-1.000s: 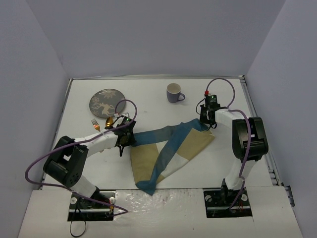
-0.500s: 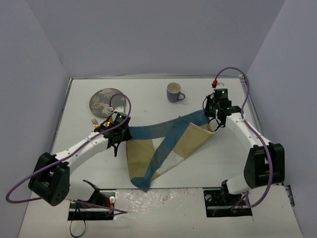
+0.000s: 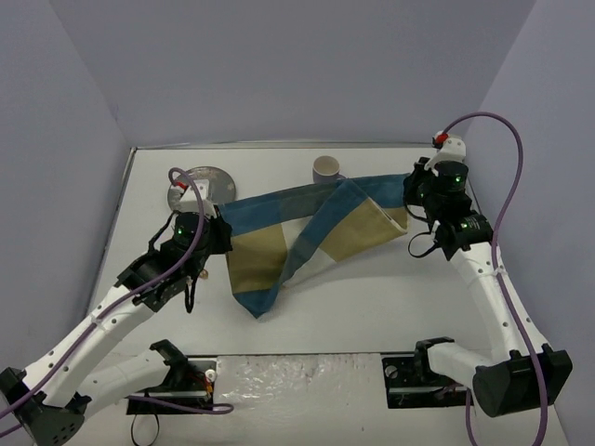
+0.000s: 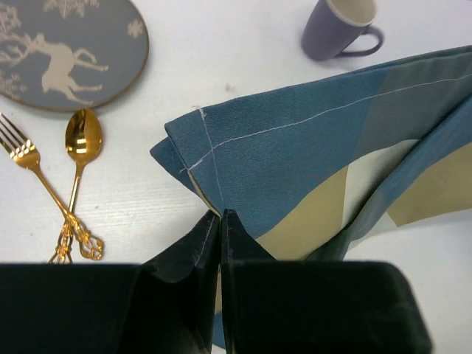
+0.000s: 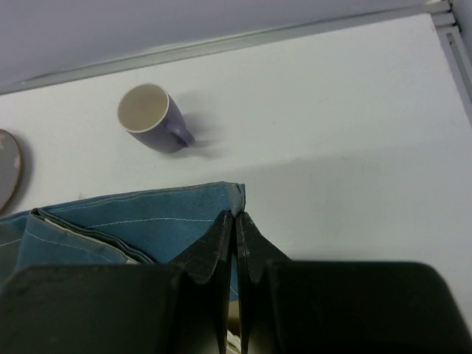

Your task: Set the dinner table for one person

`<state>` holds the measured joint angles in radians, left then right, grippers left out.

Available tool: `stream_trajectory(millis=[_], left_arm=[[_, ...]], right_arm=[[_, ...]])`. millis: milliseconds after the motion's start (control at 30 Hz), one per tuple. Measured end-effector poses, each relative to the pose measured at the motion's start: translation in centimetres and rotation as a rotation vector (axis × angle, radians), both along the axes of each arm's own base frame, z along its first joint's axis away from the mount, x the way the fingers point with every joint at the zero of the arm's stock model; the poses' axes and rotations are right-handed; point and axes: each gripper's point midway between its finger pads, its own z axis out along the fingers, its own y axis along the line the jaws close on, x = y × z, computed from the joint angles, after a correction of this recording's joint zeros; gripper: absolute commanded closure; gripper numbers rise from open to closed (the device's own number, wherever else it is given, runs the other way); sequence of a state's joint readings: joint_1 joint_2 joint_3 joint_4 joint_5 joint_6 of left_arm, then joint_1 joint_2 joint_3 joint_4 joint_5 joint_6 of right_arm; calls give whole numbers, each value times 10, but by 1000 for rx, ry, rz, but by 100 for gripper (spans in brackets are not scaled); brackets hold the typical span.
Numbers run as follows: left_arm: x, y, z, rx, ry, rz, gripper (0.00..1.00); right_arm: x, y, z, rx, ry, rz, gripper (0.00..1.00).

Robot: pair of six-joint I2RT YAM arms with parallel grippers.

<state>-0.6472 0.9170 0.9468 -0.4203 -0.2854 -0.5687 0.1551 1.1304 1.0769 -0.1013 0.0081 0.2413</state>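
Observation:
A blue-and-beige checked placemat (image 3: 307, 232) hangs stretched between my two grippers above the white dinner table (image 3: 390, 307). My left gripper (image 3: 221, 238) is shut on its left corner, as the left wrist view shows (image 4: 220, 214). My right gripper (image 3: 409, 200) is shut on its right corner, as the right wrist view shows (image 5: 236, 215). The cloth (image 4: 295, 155) sags and folds in the middle, and its lower tip hangs near the table. The blue edge of the cloth (image 5: 133, 217) shows in the right wrist view.
A grey plate with a deer pattern (image 3: 197, 178) (image 4: 66, 51) lies at the far left, partly behind my left arm. A gold fork (image 4: 29, 158) and gold spoon (image 4: 80, 136) lie beside it. A purple mug (image 3: 326, 169) (image 5: 151, 118) stands at the far middle, behind the cloth.
Both arms have risen and moved toward the far side, each keeping its corner. The placemat has come up off the table and now hangs stretched between them.

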Motion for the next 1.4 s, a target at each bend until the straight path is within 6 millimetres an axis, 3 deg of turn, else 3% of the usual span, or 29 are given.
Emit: stream_trajectory(millis=[233, 633, 867, 1067, 1267, 1400], left_arm=[[-16, -15, 55, 25, -144, -83, 100], [-21, -15, 88, 129, -265, -116, 100], [-49, -20, 126, 61, -419, -217, 100], [-46, -4, 128, 80, -459, -147, 100], [-19, 2, 103, 208, -399, -22, 100], [-8, -2, 87, 261, -357, -11, 100]], right_arm=[[-4, -8, 43, 5, -107, -37, 100], [-8, -5, 96, 26, -291, -16, 100], [-28, 12, 119, 38, -433, 112, 100], [-20, 20, 121, 37, -469, 150, 100], [7, 18, 92, 18, -389, 120, 100], [10, 18, 88, 17, -378, 116, 100]])
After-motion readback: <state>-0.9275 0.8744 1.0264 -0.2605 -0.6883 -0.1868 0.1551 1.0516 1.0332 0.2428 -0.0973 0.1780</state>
